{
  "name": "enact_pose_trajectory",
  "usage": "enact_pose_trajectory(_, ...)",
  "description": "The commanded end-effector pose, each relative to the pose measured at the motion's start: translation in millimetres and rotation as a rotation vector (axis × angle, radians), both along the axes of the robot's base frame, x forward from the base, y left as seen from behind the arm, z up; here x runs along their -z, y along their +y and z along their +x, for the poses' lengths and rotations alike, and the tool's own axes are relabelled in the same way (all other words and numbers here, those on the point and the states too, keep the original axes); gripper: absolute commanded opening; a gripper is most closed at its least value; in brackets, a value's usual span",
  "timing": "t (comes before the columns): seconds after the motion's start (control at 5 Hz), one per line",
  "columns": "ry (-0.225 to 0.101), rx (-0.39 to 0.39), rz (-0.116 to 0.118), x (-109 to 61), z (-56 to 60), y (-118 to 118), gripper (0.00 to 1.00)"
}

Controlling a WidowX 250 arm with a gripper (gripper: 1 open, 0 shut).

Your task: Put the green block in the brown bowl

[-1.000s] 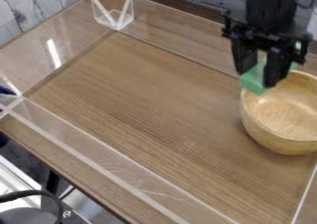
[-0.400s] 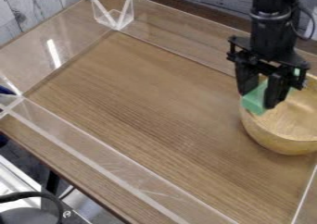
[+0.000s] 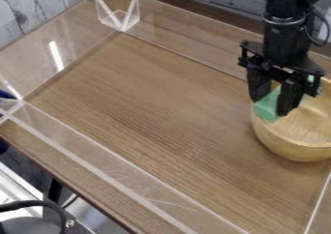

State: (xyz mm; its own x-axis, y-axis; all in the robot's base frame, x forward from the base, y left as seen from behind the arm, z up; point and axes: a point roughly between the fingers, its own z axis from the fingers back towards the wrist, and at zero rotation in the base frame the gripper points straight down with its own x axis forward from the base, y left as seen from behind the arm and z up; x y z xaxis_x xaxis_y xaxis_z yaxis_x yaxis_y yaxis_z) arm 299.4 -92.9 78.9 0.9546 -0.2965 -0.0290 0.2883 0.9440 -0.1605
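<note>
Over the last second the gripper (image 3: 281, 95) has come down at the table's (image 3: 142, 102) three o'clock side, bringing the green block (image 3: 266, 106) over the brown bowl's (image 3: 300, 136) far-left rim. The block hangs pinched between the fingers, seemingly just above the rim at the bowl's ten o'clock, so release looks close.

Block (image 3: 266, 106): bright green, plain. Bowl (image 3: 300, 133): light tan wood. Gripper (image 3: 282, 93): black. Table (image 3: 142, 102): brown wood grain. Walls (image 3: 77, 44): clear, with white glare.
</note>
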Motion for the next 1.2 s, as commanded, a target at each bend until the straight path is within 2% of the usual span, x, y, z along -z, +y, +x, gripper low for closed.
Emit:
enact_pose_trajectory(0.0, -0.070, 0.005, -0.014, -15.5, 13.4, -4.3, 0.00)
enact_pose_trajectory(0.4, -0.075, -0.001, -0.016, -12.1, 17.8, -3.3, 0.00)
enact_pose_trajectory(0.6, -0.072, -0.007, -0.013, -13.5, 17.9, -1.4, 1.00)
enact_pose_trajectory(1.0, -0.070, -0.023, -0.006, -18.5, 18.2, 2.9, 1.00)
